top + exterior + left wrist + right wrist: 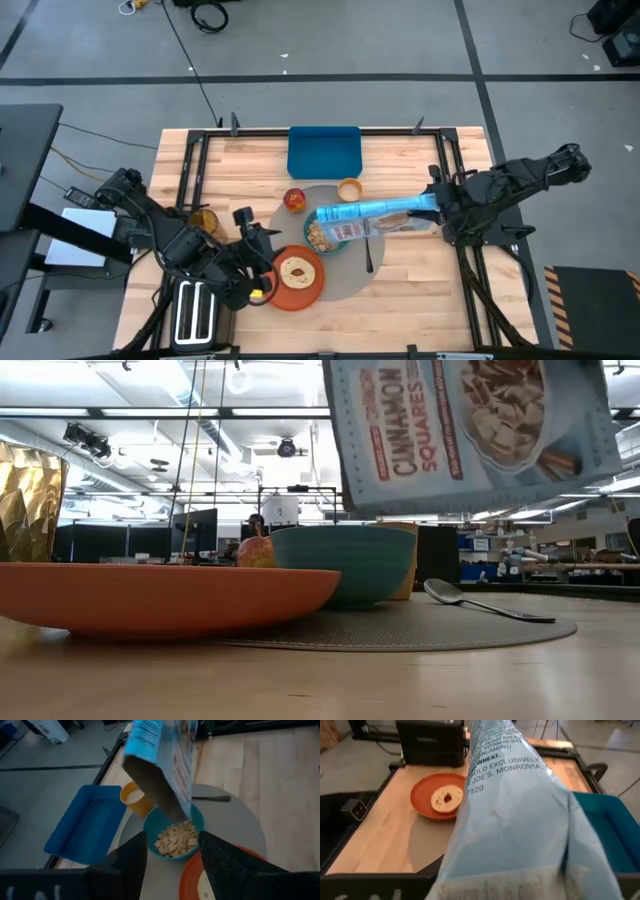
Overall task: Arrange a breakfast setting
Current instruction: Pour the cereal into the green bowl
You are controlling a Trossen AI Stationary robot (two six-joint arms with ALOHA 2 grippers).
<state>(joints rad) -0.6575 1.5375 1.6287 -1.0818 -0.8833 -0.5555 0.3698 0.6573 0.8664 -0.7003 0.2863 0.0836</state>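
The blue cereal bag [375,210] is gripped by the right gripper [432,205], tipped over the teal bowl [330,236]; the left gripper [262,262], unclenched, is held beside the orange plate [305,290].

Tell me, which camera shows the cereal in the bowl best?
The left wrist view: it looks down into the teal bowl, showing the cereal squares under the bag's open mouth. The high view shows them small, partly covered by the blue cereal bag. The low view shows only the bowl's side; the right wrist view shows none.

Bright even overhead light, soft shadows, near foreground blurred
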